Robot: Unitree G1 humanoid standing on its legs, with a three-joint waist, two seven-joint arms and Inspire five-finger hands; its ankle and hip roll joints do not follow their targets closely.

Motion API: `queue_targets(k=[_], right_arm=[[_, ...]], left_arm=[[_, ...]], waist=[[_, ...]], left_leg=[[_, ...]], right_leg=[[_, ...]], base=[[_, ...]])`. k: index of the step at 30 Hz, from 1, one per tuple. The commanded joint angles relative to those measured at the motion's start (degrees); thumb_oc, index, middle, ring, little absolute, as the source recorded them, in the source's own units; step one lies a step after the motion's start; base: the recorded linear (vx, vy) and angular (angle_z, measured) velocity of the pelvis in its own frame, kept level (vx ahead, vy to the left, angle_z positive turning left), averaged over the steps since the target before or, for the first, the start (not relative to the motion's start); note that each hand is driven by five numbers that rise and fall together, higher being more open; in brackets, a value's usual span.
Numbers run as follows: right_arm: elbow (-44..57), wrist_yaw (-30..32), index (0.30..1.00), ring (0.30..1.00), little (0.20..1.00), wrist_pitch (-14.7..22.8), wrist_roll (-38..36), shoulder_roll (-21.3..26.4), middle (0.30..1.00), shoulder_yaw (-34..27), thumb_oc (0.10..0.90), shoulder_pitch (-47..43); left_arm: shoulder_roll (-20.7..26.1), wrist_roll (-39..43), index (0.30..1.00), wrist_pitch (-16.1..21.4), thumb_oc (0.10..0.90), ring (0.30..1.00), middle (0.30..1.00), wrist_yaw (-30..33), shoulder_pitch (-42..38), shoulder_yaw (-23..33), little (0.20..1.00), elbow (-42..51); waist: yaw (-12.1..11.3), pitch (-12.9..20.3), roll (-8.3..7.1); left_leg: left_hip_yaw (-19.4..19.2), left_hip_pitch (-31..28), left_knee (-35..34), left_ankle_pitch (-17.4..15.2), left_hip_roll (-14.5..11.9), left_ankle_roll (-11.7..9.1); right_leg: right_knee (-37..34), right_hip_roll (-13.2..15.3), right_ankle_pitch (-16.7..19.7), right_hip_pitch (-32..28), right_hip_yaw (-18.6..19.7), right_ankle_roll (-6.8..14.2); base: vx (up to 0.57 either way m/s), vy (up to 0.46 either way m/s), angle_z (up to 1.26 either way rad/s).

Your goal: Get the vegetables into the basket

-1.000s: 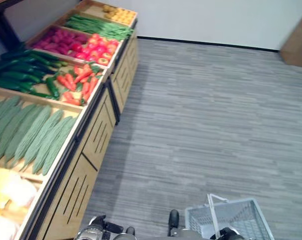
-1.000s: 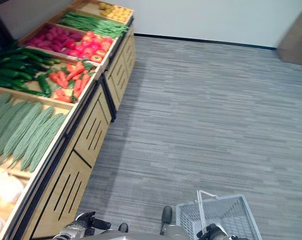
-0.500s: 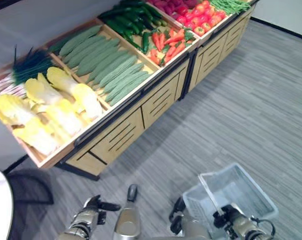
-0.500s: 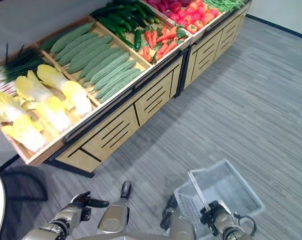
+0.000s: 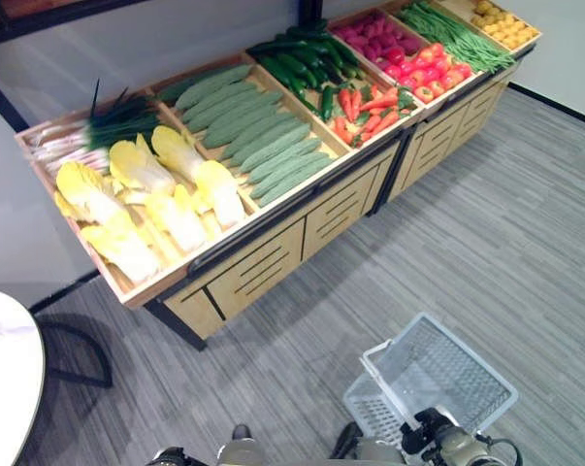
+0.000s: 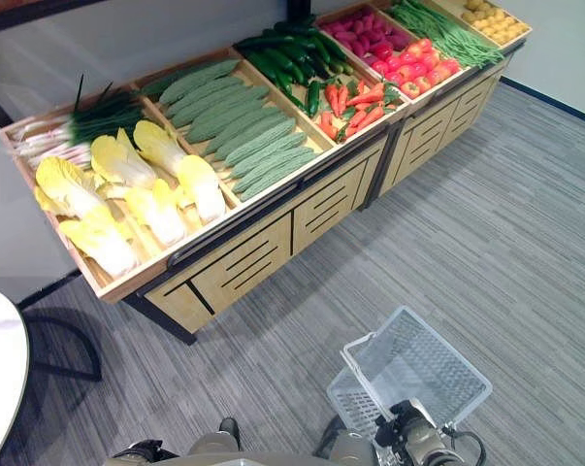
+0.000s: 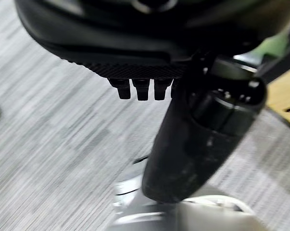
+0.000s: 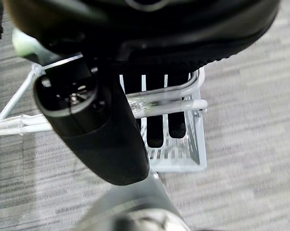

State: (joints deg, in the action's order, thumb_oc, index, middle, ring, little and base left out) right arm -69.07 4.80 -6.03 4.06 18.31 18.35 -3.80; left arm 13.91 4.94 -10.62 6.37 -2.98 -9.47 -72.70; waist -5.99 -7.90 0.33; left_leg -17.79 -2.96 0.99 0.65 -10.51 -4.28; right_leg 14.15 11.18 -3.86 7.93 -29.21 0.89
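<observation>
Grey striped carpet runs under everything, and nearest the robot its right hand has its fingers curled round the white wire handle of the pale plastic basket, which hangs at its right side, low over the floor, with nothing visible inside. The left hand shows in its wrist view over bare carpet, fingers and thumb wide open, holding nothing. At the near left edge sits the rim of a white round table. Beyond the basket, well apart from it, stands a long wooden produce stand with slatted drawer fronts, running away to the right. Its nearest bin holds pale yellow cabbages with green chives behind them. The next bin holds long ridged light-green gourds. After that come dark green cucumbers beside orange carrots, then purple-red vegetables beside red tomatoes. Farther on lie green beans, and the farthest bin has small yellow-brown produce. All the vegetables lie in the stand.
</observation>
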Motion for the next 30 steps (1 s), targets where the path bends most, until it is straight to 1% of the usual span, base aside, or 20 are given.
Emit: queue_targets(k=[1,6,8,9,13,15,17,18,19,20,21,22,23,24,25,26,27,28,29,30], right_arm=[[-0.9,-0.4,0.300,0.300,0.300,-0.4,0.2,1.0,0.300,0.9,0.400,-1.3],[-1.6,-0.5,0.300,0.300,0.300,-0.4,0.3,0.7,0.300,0.7,0.400,-1.6],[-2.1,-0.8,0.300,0.300,0.300,-0.5,0.4,0.5,0.300,0.3,0.400,-1.5],[-2.1,-0.8,0.300,0.300,0.300,-0.5,0.4,0.5,0.300,0.3,0.400,-1.5],[-2.2,-1.1,0.300,0.300,0.300,-0.8,0.3,0.2,0.300,-0.5,0.400,-1.8],[-2.1,-1.3,0.300,0.300,0.300,-0.9,0.4,0.0,0.300,-0.6,0.400,-2.1],[-1.7,-1.5,0.300,0.300,0.300,-0.9,0.1,0.1,0.300,-0.9,0.400,-2.3],[-1.8,-1.3,0.300,0.300,0.300,-0.8,-0.1,0.1,0.300,-1.1,0.400,-2.5],[-1.8,-1.3,0.300,0.300,0.300,-0.7,-0.4,0.5,0.300,-1.3,0.400,-2.7],[-1.7,-1.3,0.300,0.300,0.300,-0.7,-0.7,0.5,0.300,-1.3,0.400,-2.5],[-1.7,-1.3,0.300,0.300,0.300,-0.7,-0.7,0.5,0.300,-1.2,0.400,-2.5],[-1.8,-1.6,0.300,0.300,0.300,-0.7,-1.1,0.5,0.300,-1.3,0.400,-2.2],[-1.8,-1.6,0.300,0.300,0.300,-0.7,-1.1,0.5,0.300,-1.3,0.400,-2.2],[-1.8,-1.5,0.300,0.300,0.300,-0.7,-1.2,0.4,0.300,-1.2,0.400,-2.1],[-1.9,-1.6,0.300,0.300,0.300,-0.7,-1.2,0.4,0.300,-1.1,0.400,-2.2],[-1.8,-1.5,0.300,0.300,0.300,-0.6,-1.3,0.2,0.300,-1.0,0.400,-2.1],[-1.7,-1.4,0.300,0.300,0.300,-0.6,-1.4,0.1,0.300,-1.0,0.400,-2.1],[-1.4,-1.5,0.300,0.300,0.300,-0.5,-1.5,0.1,0.300,-0.9,0.400,-2.1],[-1.5,-1.5,0.300,0.300,0.300,-0.5,-1.5,0.1,0.300,-0.8,0.400,-2.1],[-1.5,-1.6,0.300,0.300,0.300,-0.5,-1.6,0.1,0.300,-0.9,0.400,-1.6]], left_arm=[[-1.2,-1.5,1.000,0.3,0.900,1.000,1.000,0.1,-2.3,0.2,1.000,-0.8],[-1.1,-1.4,1.000,0.4,0.900,1.000,1.000,0.3,-2.2,0.6,1.000,-0.8],[-0.9,-1.0,1.000,0.5,0.900,1.000,1.000,0.3,-2.0,1.0,1.000,-0.9],[-0.9,-1.0,1.000,0.5,0.900,1.000,1.000,0.3,-2.0,1.0,1.000,-0.9],[-0.1,-0.4,1.000,0.5,0.900,1.000,1.000,0.4,-2.3,1.9,1.000,-0.7],[0.3,-0.3,1.000,0.6,0.900,1.000,1.000,0.5,-2.5,2.1,1.000,-0.6],[0.8,-0.2,1.000,0.5,0.900,1.000,1.000,0.6,-2.5,2.3,1.000,-0.6],[1.0,-0.3,1.000,0.5,0.900,1.000,1.000,0.6,-2.8,2.1,1.000,-0.6],[1.4,0.0,1.000,0.6,0.900,1.000,1.000,0.4,-3.3,1.7,1.000,-0.2],[1.5,0.0,1.000,0.6,0.900,1.000,1.000,0.3,-3.3,1.6,1.000,-0.3],[1.5,-0.1,1.000,0.6,0.900,1.000,1.000,0.3,-3.3,1.6,1.000,-0.3],[1.8,0.1,1.000,0.8,0.900,1.000,1.000,0.2,-3.3,1.2,1.000,-0.2],[1.8,0.1,1.000,0.8,0.900,1.000,1.000,0.2,-3.3,1.2,1.000,-0.2],[1.8,0.0,1.000,0.8,0.900,1.000,1.000,0.2,-3.5,0.8,1.000,-0.5],[1.9,0.1,1.000,0.9,0.900,1.000,1.000,0.4,-3.6,0.7,1.000,-0.7],[2.0,0.3,1.000,0.9,0.900,1.000,1.000,0.4,-3.7,0.7,1.000,-0.9],[2.0,0.5,1.000,1.0,0.900,1.000,1.000,0.4,-3.7,0.8,1.000,-0.9],[2.2,0.5,1.000,1.2,0.900,1.000,1.000,0.5,-3.9,0.6,1.000,-1.0],[2.1,0.5,1.000,1.2,0.900,1.000,1.000,0.5,-3.9,0.7,1.000,-1.1],[2.2,0.3,1.000,1.3,0.900,1.000,1.000,0.5,-3.8,0.7,1.000,-1.3]], waist=[[0.7,-2.3,-1.50],[0.3,-2.1,-2.16],[-0.3,-1.7,-2.81],[-0.3,-1.7,-2.83],[-0.9,-2.0,-3.83],[-1.4,-2.7,-4.33],[-1.5,-3.7,-4.81],[-1.2,-4.4,-4.65],[-0.2,-5.5,-4.04],[-0.1,-5.3,-3.93],[-0.1,-5.3,-3.88],[0.9,-5.1,-3.81],[1.0,-5.1,-3.77],[1.4,-5.0,-4.19],[1.8,-5.1,-4.49],[2.5,-5.1,-4.74],[2.9,-5.2,-4.90],[3.8,-5.5,-5.13],[3.8,-5.5,-4.95],[4.7,-5.8,-5.32]], left_leg=[[2.7,6.3,-3.9,8.1,0.6,-2.8],[2.8,5.2,-4.1,6.3,2.2,-1.8],[3.2,4.7,-4.2,4.9,3.7,-0.9],[3.2,4.7,-4.1,4.9,3.8,-0.9],[4.1,4.3,-2.8,1.5,6.7,1.8],[4.6,3.9,-2.1,0.3,8.1,3.1],[5.0,3.0,-2.0,-0.8,9.7,4.6],[5.7,2.8,-1.7,-1.0,10.4,5.3],[7.8,2.5,-1.5,-1.2,10.8,5.9],[8.4,2.6,-1.5,-1.3,10.8,5.9],[8.3,2.6,-1.5,-1.3,10.7,5.8],[10.5,2.1,-2.3,-1.1,11.2,5.4],[10.6,2.1,-2.4,-1.1,11.1,5.4],[12.0,1.9,-2.7,-1.4,11.3,4.7],[12.8,1.7,-3.0,-1.5,11.3,4.4],[13.8,1.4,-3.4,-1.6,11.3,4.0],[14.5,1.0,-3.6,-1.8,11.3,3.8],[15.7,0.8,-3.5,-2.0,11.2,3.5],[15.8,0.7,-3.5,-2.3,11.0,3.5],[17.6,0.3,-2.8,-3.1,11.2,3.4]], right_leg=[[-11.1,-2.2,1.3,-12.6,-2.1,5.3],[-11.2,-0.9,2.7,-12.4,-1.4,6.4],[-11.1,0.4,3.7,-12.3,-1.0,7.5],[-11.1,0.5,3.7,-12.3,-1.0,7.5],[-4.4,4.4,3.6,-10.7,0.6,8.9],[0.3,6.4,5.7,-8.8,2.7,10.1],[5.7,9.0,10.3,-6.4,4.9,11.5],[8.3,9.2,11.8,-5.6,6.8,11.9],[11.4,6.7,12.2,-2.4,13.4,11.6],[9.9,5.7,11.6,-2.0,14.5,11.1],[9.8,5.7,11.6,-2.0,14.5,11.1],[5.3,3.7,9.2,-1.5,17.7,9.9],[5.2,3.6,9.2,-1.6,17.5,9.9],[-0.7,4.1,9.4,-1.2,18.6,9.8],[-3.6,4.1,10.4,-0.7,19.4,10.1],[-6.8,3.6,11.5,0.9,21.6,10.3],[-8.1,3.4,12.9,1.6,22.9,10.7],[-10.2,2.7,13.9,3.3,26.0,10.9],[-10.2,2.5,13.8,3.1,25.9,10.9],[-10.9,2.0,15.1,4.1,28.5,11.3]], base=[[0.04,0.055,-0.16],[0.05,0.098,-0.09],[0.08,0.148,0.02],[0.12,0.190,0.03],[0.09,0.194,0.03],[0.07,0.194,-0.03],[0.09,0.200,-0.07],[0.14,0.205,-0.01],[0.13,0.132,0.04],[0.09,0.073,0.05],[0.11,-0.004,0.41],[0.10,-0.009,0.56],[0.18,-0.085,0.60],[0.13,-0.131,0.56],[0.19,-0.187,0.54],[0.16,-0.146,0.58],[0.18,-0.157,0.33],[0.13,-0.100,0.28],[0.15,-0.114,0.49],[0.12,-0.121,0.65]])
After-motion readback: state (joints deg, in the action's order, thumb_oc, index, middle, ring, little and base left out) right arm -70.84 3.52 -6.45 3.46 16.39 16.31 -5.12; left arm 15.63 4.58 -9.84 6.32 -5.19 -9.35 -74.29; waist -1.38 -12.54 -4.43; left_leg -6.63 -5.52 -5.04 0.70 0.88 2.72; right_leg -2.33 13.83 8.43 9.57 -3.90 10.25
